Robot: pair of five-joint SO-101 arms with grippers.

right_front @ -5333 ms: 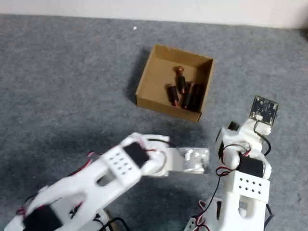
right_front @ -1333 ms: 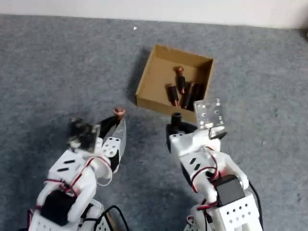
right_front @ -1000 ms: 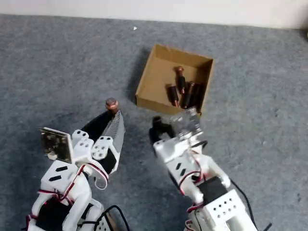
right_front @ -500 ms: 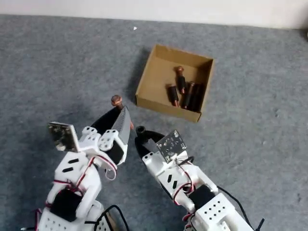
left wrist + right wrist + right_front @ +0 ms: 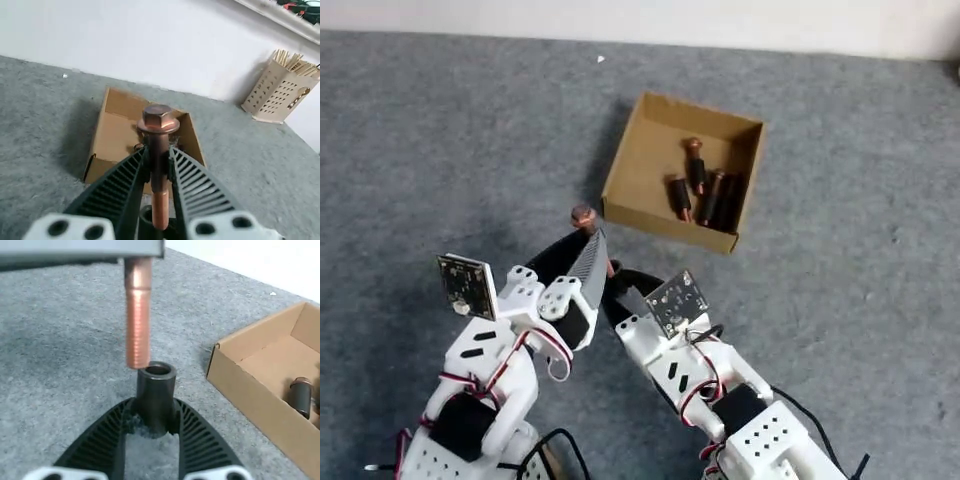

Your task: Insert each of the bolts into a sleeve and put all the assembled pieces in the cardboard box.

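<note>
High view: grey carpet (image 5: 440,150), cardboard box (image 5: 665,222) (wall (image 5: 620,15)).

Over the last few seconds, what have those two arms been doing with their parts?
The right fingers swung their sleeve left, and the left fingers carried their bolt right, so the bolt's tip now hangs just above the sleeve's mouth. Both now grip their parts. The cardboard box and the pieces inside stayed put.
</note>
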